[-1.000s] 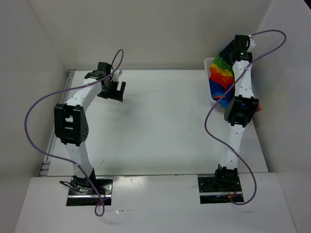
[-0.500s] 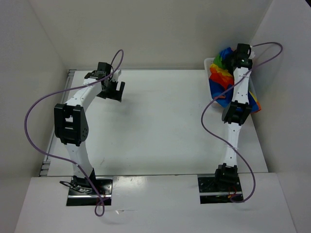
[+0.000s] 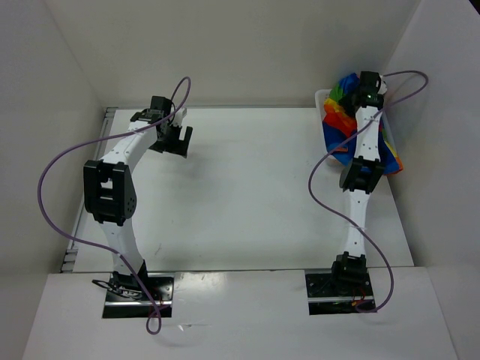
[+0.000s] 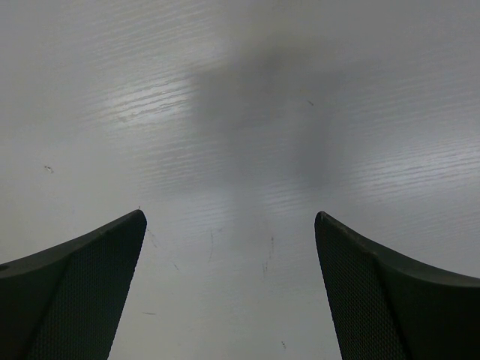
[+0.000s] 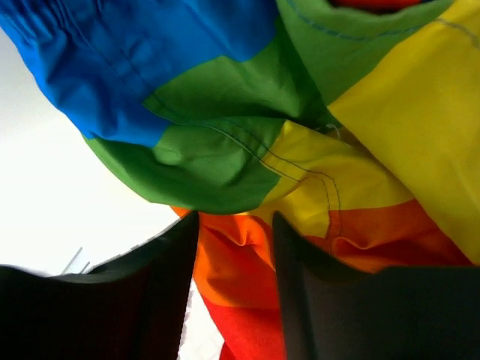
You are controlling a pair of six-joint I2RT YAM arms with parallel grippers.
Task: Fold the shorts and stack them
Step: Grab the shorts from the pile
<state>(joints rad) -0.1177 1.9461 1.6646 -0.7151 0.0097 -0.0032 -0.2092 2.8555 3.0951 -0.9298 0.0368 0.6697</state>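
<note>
The shorts (image 3: 339,114), in rainbow stripes, lie bunched in a white bin (image 3: 320,97) at the table's far right. In the right wrist view the shorts (image 5: 247,90) fill the frame with blue, green, yellow, orange and red folds. My right gripper (image 5: 235,225) is down in the pile, and a puckered orange fold sits pinched between its dark fingers (image 5: 161,285). From above, the right gripper (image 3: 361,87) is over the bin's far end. My left gripper (image 3: 174,141) hovers open over bare table at the far left, and my left gripper (image 4: 229,225) has nothing between its fingers.
White walls close in the table on the left, back and right; the bin stands against the right wall. Purple cables (image 3: 52,172) loop off both arms. A metal rail (image 3: 75,240) runs along the table's left edge.
The right arm has come slightly toward the front and down into the bin, and its jaws have narrowed onto the cloth. The left arm has stayed put.
</note>
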